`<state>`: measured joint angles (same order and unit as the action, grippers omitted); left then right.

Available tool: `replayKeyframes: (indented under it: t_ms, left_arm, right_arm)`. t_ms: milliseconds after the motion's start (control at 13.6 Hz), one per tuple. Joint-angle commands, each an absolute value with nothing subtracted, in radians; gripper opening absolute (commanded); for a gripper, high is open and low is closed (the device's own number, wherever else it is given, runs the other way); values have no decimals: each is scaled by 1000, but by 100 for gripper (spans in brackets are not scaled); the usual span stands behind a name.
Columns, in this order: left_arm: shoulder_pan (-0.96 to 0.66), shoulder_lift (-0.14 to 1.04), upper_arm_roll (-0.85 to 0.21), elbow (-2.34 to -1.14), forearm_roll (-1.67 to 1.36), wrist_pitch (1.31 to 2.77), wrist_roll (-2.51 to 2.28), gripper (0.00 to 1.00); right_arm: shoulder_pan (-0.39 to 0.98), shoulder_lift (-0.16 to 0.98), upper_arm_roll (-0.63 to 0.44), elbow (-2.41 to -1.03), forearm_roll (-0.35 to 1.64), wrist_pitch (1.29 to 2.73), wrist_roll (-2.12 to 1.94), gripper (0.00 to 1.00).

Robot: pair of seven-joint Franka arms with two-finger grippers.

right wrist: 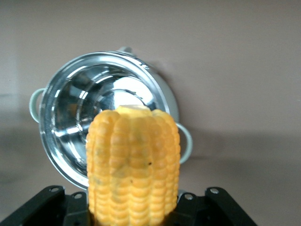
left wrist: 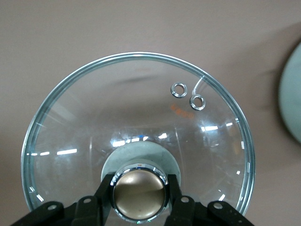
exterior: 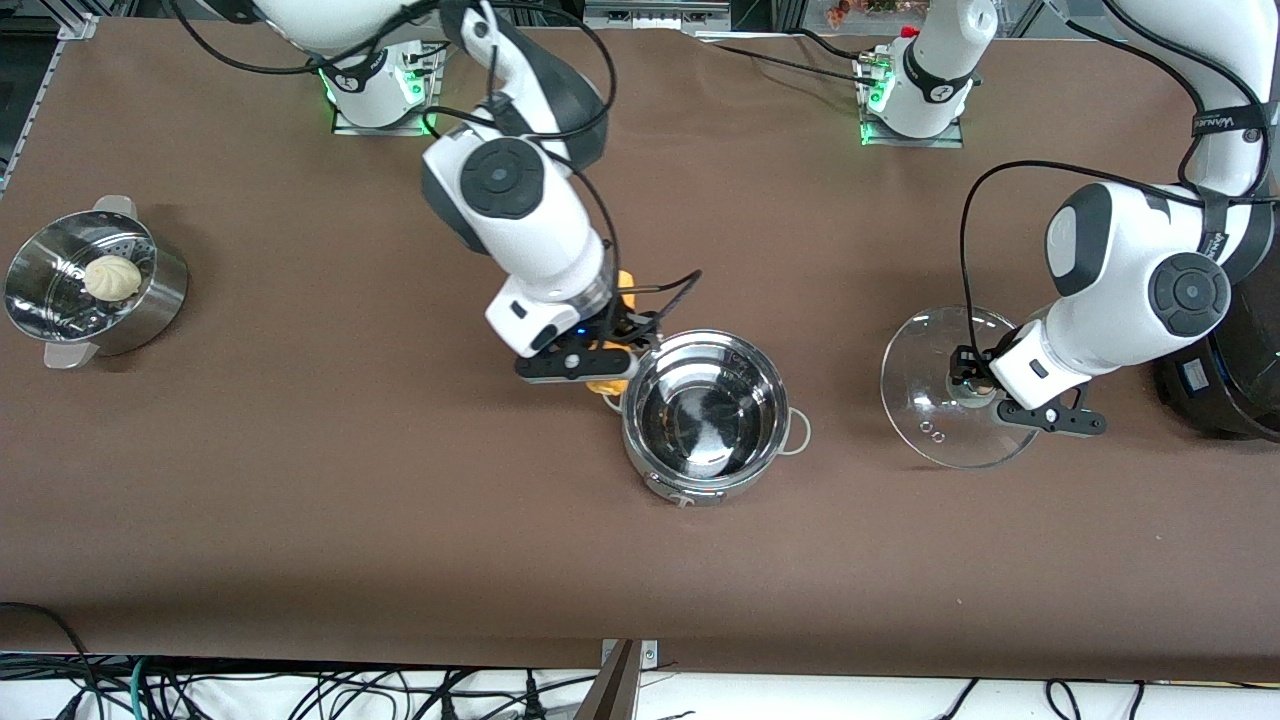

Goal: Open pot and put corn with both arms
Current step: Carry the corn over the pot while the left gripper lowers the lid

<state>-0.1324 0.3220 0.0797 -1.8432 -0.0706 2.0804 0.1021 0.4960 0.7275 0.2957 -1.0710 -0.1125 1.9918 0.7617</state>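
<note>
The shiny steel pot [exterior: 705,415] stands open and empty at mid-table; it also shows in the right wrist view [right wrist: 84,122]. My right gripper [exterior: 600,362] is shut on the yellow corn cob [right wrist: 134,165] and holds it in the air just beside the pot's rim, toward the right arm's end; only bits of the cob [exterior: 609,386] show in the front view. My left gripper [exterior: 985,385] is shut on the beige knob [left wrist: 139,193] of the clear glass lid [exterior: 940,395], held over the table between the pot and the black cooker. The lid [left wrist: 136,117] is about level.
A perforated steel steamer pot [exterior: 150,300] with a white bun [exterior: 112,277] stands near the right arm's end. The big black cooker [exterior: 1235,385] stands at the left arm's end, close to the left arm's wrist.
</note>
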Motion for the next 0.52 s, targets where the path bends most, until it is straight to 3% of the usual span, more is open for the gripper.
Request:
replayKeyframes:
  t_ms: [0,221,442]
  left_arm:
    - [-115,267,83,-1978,-48,2172,121,0]
    - [-89,281,84,-2077,-49,2307,178,0]
    - [-86,322,92,-2102,-49,2350,186,0]
  right_arm:
    - [629,872,200,-878,-133,1991,814,0]
    - [664,920,186,-850,-133,2093,859,0]
    - [676,948,189,-850,-132,2190,861,0]
